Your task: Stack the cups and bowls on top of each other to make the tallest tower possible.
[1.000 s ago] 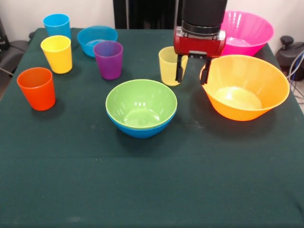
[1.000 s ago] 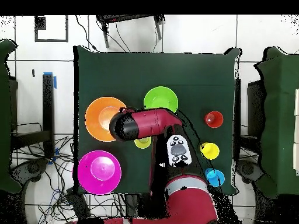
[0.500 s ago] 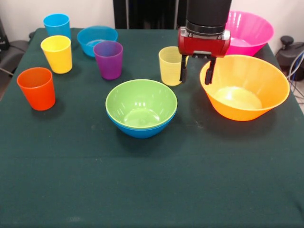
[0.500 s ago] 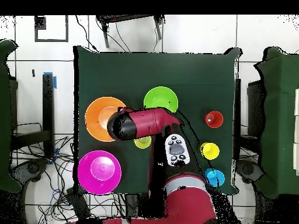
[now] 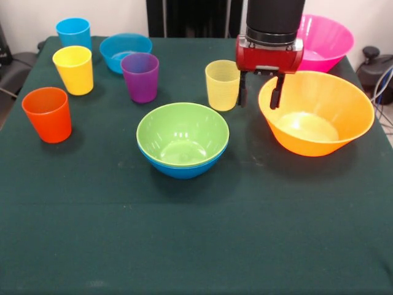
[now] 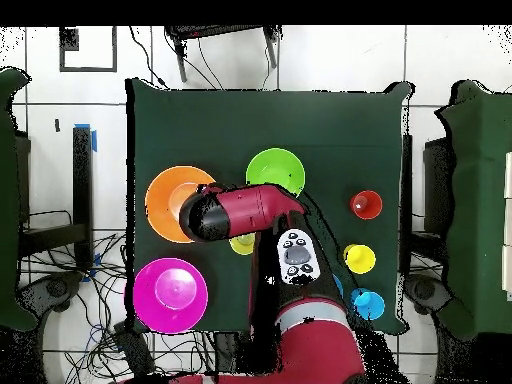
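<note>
1. Nearest in the front view: green bowl (image 5: 182, 136) nested inside a blue bowl (image 5: 182, 169), only the blue rim and lower wall showing beneath. Thin translucent plastic, judged light and stiff, with smooth walls likely to slip; best taken at the rim.
2. Level with the pair, far to one side: orange cup (image 5: 47, 114), upright on the table (image 5: 196, 246), well apart from the bowls. Tapered and small, judged easy to pinch across the wall just below the lip.
3. On the other side: large orange-yellow bowl (image 5: 316, 112), upright and empty. Wide flaring wall, too broad to span; near rim edge judged the sensible hold, one finger inside and one outside.
4. Above that rim: end effector (image 5: 260, 93), fingers apart and empty, one finger hanging beside the pale yellow-green cup (image 5: 222, 85), the other over the bowl's near edge. Contact with the rim not discernible.
5. Farther back: purple cup (image 5: 140, 77) and yellow cup (image 5: 73, 70), both upright and near each other.
6. Farthest: small blue bowl (image 5: 124, 51), blue cup (image 5: 73, 33) and large pink bowl (image 5: 319, 42), near the table's far edge.
7. Overhead view: arm (image 6: 245, 212) lying across the orange-yellow bowl's edge.
</note>
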Robot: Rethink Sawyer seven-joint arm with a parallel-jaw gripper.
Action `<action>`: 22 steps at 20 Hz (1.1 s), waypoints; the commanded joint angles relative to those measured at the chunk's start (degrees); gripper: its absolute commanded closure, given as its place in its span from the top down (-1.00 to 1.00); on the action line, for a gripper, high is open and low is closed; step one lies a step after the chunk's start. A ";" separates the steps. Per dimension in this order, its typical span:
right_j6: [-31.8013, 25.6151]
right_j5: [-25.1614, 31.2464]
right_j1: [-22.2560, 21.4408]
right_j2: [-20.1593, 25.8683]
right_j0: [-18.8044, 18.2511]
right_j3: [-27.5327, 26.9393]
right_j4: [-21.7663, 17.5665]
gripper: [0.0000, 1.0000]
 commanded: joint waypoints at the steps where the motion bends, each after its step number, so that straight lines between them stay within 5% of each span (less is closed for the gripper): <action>1: -4.28 1.27 3.67 4.11 1.00 -1.74 -4.94 1.00; 22: -5.05 -0.27 12.61 2.06 2.22 -10.82 -8.39 1.00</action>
